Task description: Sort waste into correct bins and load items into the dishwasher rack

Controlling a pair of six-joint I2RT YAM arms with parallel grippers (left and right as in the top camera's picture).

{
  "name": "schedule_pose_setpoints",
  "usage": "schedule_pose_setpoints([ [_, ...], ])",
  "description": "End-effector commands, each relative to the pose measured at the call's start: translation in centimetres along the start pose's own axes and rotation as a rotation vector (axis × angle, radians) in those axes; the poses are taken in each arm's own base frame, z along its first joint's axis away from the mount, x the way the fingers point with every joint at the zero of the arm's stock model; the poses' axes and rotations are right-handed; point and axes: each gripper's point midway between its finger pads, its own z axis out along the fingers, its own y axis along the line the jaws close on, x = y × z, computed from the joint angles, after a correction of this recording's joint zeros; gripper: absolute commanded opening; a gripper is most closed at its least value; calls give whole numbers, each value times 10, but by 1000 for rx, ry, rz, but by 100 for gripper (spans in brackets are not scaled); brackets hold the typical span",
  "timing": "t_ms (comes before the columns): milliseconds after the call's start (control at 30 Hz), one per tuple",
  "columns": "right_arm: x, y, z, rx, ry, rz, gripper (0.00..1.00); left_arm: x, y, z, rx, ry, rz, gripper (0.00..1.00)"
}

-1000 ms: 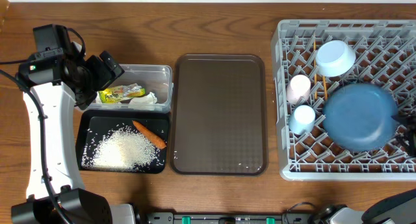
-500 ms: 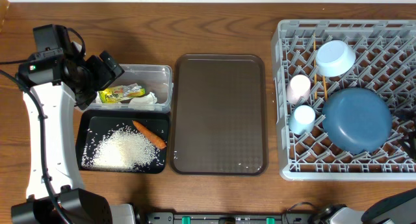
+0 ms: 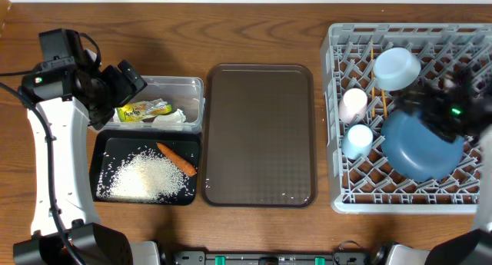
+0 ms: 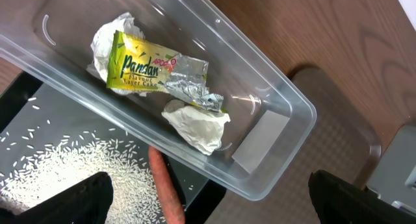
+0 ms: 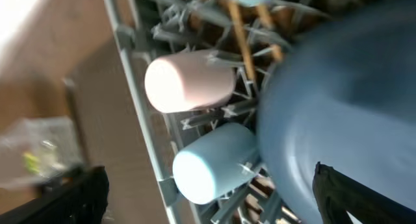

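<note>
Overhead, the grey dishwasher rack (image 3: pixel 334 104) at the right holds the dark-blue plate (image 3: pixel 419 150), the pale-blue bowl (image 3: pixel 396 68), a pink cup (image 3: pixel 354 104), a light-blue cup (image 3: pixel 358 138) and the wooden chopsticks (image 3: pixel 374 88) standing between the pegs. The right gripper (image 3: pixel 453 104) shows as a dark blur over the plate's upper right edge. In its wrist view the fingers (image 5: pixel 71 198) sit far apart at the lower corners, holding nothing. The left gripper (image 4: pixel 208 185) is also spread wide and empty, above the clear plastic box (image 3: pixel 192 88). Inside that box lie the yellow-green snack wrapper (image 4: pixel 153 68) (printed "Pandan") and the crumpled white tissue (image 4: pixel 195 123). Just below it, the black tray (image 3: pixel 100 169) holds the rice grains (image 3: pixel 146 177) and the orange carrot (image 3: pixel 177 158). A brown serving tray (image 3: pixel 261 134) lies between the bins and the rack.
</note>
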Motion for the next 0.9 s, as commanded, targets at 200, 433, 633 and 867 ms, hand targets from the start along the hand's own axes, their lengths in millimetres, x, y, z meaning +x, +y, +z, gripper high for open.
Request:
schedule_pose_setpoints([
  [200,-7,60,15,310,-99,-428,99,-1,2,-1,-7,-3,10,98],
  [433,12,88,25,295,-72,-527,99,-1,2,-1,-7,-3,10,98],
  [633,14,91,26,292,-70,-535,99,-1,2,-1,-7,-3,10,98],
  [867,14,91,26,292,-70,-535,99,-1,2,-1,-7,-3,10,98],
])
